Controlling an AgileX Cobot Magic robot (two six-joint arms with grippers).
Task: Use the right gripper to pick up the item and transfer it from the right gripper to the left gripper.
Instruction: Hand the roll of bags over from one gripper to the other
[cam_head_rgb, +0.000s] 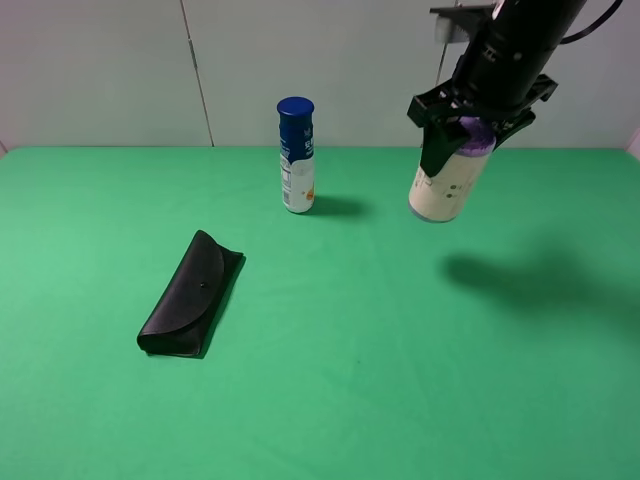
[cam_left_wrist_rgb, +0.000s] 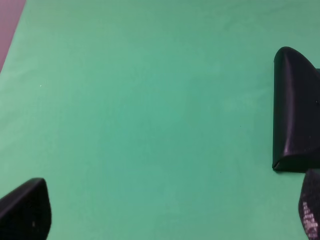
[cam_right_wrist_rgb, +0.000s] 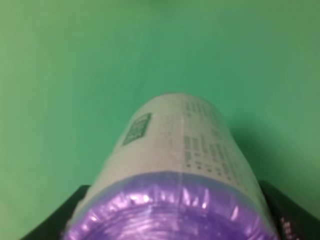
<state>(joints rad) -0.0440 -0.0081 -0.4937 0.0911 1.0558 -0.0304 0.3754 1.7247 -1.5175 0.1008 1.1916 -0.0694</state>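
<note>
Carrying phase: the right gripper (cam_head_rgb: 466, 140) has its fingers clamped on the lid end of the item (cam_head_rgb: 450, 182), which hangs tilted in the air on the far right. Its shadow falls apart from it on the desk (cam_head_rgb: 350, 400), so I judge it well clear of the surface. Pick-up looks done; handover not yet begun.

The left gripper (cam_left_wrist_rgb: 167, 217) is out of the exterior high view. Its wrist view shows its fingers (cam_left_wrist_rgb: 25, 210) spread wide, holding nothing, above bare desk with one end of the black case (cam_left_wrist_rgb: 295, 115) beside them.

Next move, my read: bring the two grippers together, with the left fingers closing across the free cream body below the lid before the right lets go. The tilt means the left has to match the angle.

Item: short cylinder, cream wall with small dark print and a square code, purple lid under shiny crinkled film. Probably slick, so a firm squeeze on the round wall is needed.

Desk: matte green cloth. Black case: flat, leather-like, flap with snap, lying near left. Blue-capped bottle (cam_head_rgb: 296, 155): tall, white, upright, far middle, well apart from the item.
</note>
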